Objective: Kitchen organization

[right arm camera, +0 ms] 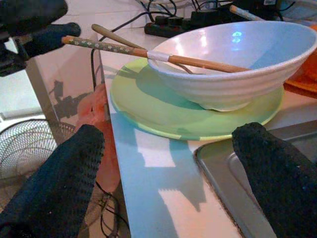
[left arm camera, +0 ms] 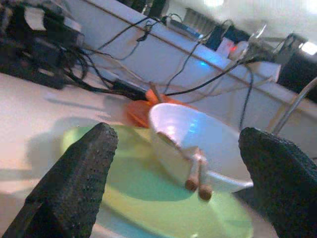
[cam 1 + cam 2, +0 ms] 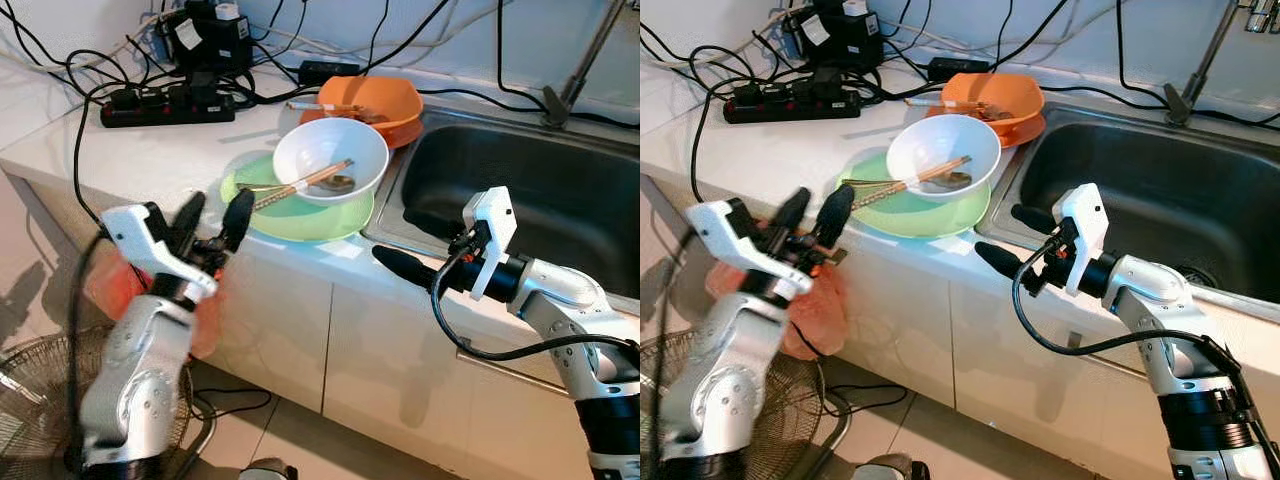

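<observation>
While both grippers hang off the counter's front edge, the dishes sit untouched.
White bowl (image 3: pixel 330 158) holding chopsticks (image 3: pixel 300 186) rests on the green plate (image 3: pixel 300 215) at the counter's (image 3: pixel 150 160) front edge, beside the sink (image 3: pixel 540 190); orange bowl (image 3: pixel 372 100) behind, power strip (image 3: pixel 165 105) toward the back corner. Left gripper (image 3: pixel 212 222) and right gripper (image 3: pixel 1005 240) both have fingers spread, holding nothing.
</observation>
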